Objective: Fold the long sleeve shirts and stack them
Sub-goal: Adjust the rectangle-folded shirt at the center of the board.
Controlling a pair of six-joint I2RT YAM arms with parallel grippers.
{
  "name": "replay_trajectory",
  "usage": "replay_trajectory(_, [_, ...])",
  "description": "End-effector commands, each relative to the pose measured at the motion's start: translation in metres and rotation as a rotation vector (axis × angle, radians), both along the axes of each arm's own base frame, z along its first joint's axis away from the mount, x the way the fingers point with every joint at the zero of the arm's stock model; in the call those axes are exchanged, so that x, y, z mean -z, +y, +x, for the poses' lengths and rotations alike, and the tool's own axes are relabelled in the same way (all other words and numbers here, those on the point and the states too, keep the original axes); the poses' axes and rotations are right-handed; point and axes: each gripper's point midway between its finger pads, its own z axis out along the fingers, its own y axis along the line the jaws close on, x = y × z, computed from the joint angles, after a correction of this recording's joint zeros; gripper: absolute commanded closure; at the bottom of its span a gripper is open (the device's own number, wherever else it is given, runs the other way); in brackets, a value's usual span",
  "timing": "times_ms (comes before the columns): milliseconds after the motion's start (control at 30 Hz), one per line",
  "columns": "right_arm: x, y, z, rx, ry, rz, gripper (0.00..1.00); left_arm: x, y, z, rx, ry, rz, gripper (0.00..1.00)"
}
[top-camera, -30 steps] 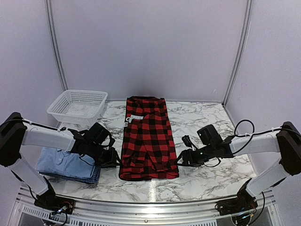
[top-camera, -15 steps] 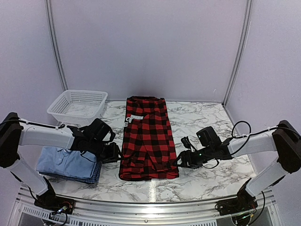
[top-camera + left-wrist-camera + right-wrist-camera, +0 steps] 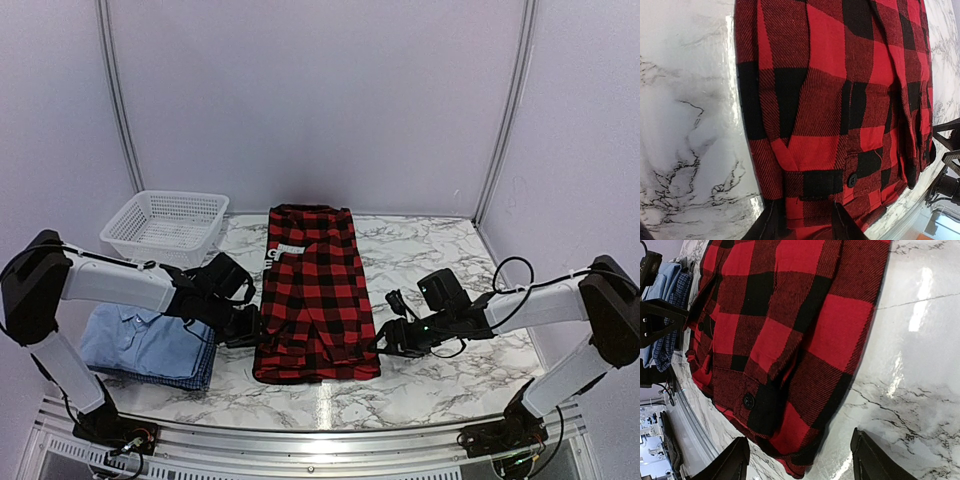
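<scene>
The red-and-black plaid shirt (image 3: pixel 315 290) lies folded into a long strip at the table's middle, white lettering (image 3: pixel 273 255) showing near its far end. My left gripper (image 3: pixel 250 328) sits low at the shirt's near-left edge. In the left wrist view the left gripper (image 3: pixel 805 225) is open, its fingers straddling the plaid cuff (image 3: pixel 822 182). My right gripper (image 3: pixel 383 342) is at the near-right edge. In the right wrist view the right gripper (image 3: pixel 802 462) is wide open around the shirt's corner (image 3: pixel 790 440). The light blue shirt (image 3: pixel 135 340) rests folded on the blue checked one (image 3: pixel 195 378) at the left.
A white mesh basket (image 3: pixel 160 248) stands at the back left. The marble table (image 3: pixel 440 250) ends in a metal rail (image 3: pixel 320 440) at the front. Grey booth walls close in the back and sides.
My left gripper has barely moved at the plaid shirt's near-left edge. The right gripper stayed at the shirt's near-right corner.
</scene>
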Motion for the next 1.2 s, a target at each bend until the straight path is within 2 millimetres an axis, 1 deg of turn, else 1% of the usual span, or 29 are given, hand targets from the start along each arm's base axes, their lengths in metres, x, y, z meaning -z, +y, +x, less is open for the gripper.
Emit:
replay_trajectory(0, [-0.004,0.002,0.001,-0.004,-0.018,0.004,0.33,0.003,-0.004,-0.004,0.022,0.018,0.022,0.63])
replay_trajectory(100, [-0.003,0.003,0.0,-0.006,-0.016,0.006,0.33,0.006,-0.005,-0.004,0.021,0.026,0.027,0.66])
replay_trajectory(233, [-0.002,0.003,0.0,-0.007,-0.011,0.007,0.33,0.002,-0.009,-0.004,0.028,0.025,0.014,0.73])
replay_trajectory(267, [-0.002,0.003,0.0,-0.008,-0.009,0.007,0.33,0.001,-0.011,-0.004,0.028,0.029,0.009,0.76])
replay_trajectory(367, [-0.002,0.003,-0.001,-0.009,-0.009,0.007,0.33,-0.004,-0.016,-0.005,0.033,0.043,-0.018,0.89])
replay_trajectory(400, [-0.002,0.003,0.0,-0.009,-0.01,0.007,0.33,-0.007,-0.018,-0.006,0.033,0.05,-0.031,0.92])
replay_trajectory(533, [-0.005,0.003,0.0,-0.006,-0.014,0.008,0.33,-0.015,-0.026,-0.01,0.034,0.095,-0.083,0.98])
replay_trajectory(633, [-0.005,0.003,0.0,-0.006,-0.014,0.007,0.33,-0.019,-0.03,-0.015,0.037,0.141,-0.121,1.0])
replay_trajectory(767, [-0.005,0.002,-0.002,-0.01,-0.011,0.002,0.33,-0.027,-0.038,-0.022,0.009,0.226,-0.24,1.0])
replay_trajectory(967, [-0.004,0.001,-0.002,-0.005,-0.009,0.003,0.33,-0.039,-0.033,-0.019,-0.064,0.292,-0.354,1.0])
replay_trajectory(1000, [-0.003,0.001,-0.002,-0.005,-0.008,0.001,0.33,-0.038,-0.03,-0.02,-0.081,0.313,-0.362,1.0])
replay_trajectory(1100, [-0.002,0.001,-0.002,-0.005,-0.007,-0.001,0.33,-0.049,-0.034,-0.018,-0.101,0.332,-0.444,1.0])
replay_trajectory(1167, [-0.001,0.0,-0.003,-0.005,-0.005,-0.002,0.33,-0.052,-0.032,-0.019,-0.116,0.347,-0.464,1.0])
